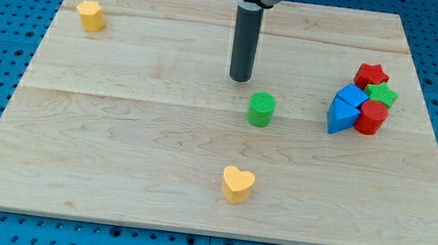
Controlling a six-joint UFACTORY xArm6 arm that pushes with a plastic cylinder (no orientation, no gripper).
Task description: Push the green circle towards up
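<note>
Rod tip point(241, 78): plain rod end without fingers, set down just above and left of green circle point(261, 109), near it, contact not discernible. Green circle: mid-board on wooden board point(115, 152). Yellow heart point(237, 184): below. Yellow block point(90, 16): top left. Red star point(370, 75), green star point(382, 94), blue blocks point(344, 107), red block point(372, 118): clustered right.

Pale wood board point(118, 127), smooth; green circle point(261, 109) ribbed plastic; rod matt.

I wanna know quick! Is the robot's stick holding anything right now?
My tip: a plain rod, holding nothing; it sits just above and left of the green circle, apparently not touching it.
</note>
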